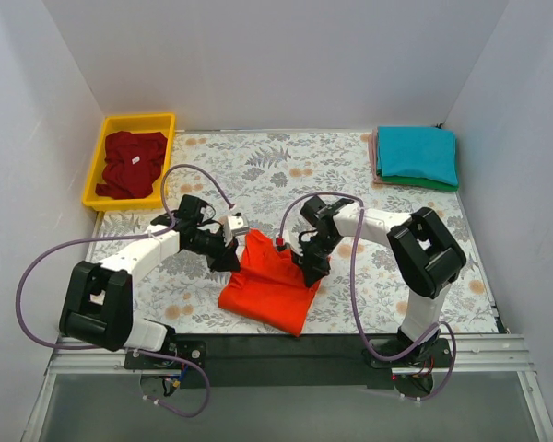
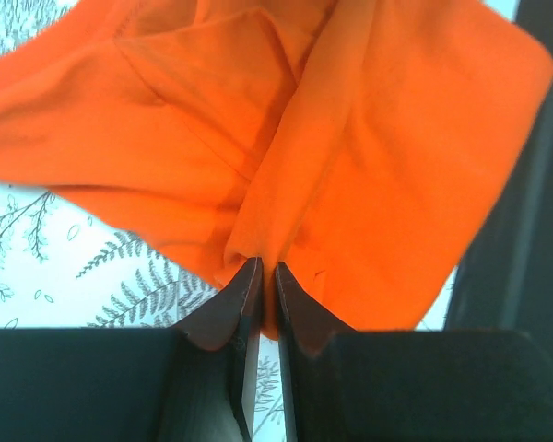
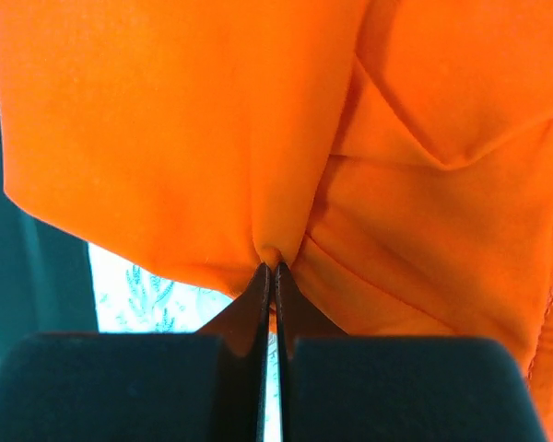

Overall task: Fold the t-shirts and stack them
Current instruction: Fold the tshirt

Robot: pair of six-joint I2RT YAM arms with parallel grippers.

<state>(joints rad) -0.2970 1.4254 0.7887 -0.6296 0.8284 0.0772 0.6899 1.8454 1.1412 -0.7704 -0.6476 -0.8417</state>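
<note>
Pinching bright orange-red cloth t-shirt (image 1: 269, 293) at nine and three o'clock, left fingers (image 2: 229, 308) and right fingers (image 3: 251, 296) clamped on thin folds; uneven pull risks slippage

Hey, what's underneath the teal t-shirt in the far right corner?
A green t-shirt lies under the teal t-shirt, only its near edge showing. A pinkish edge peeks out on the left. The rest beneath is covered.
</note>
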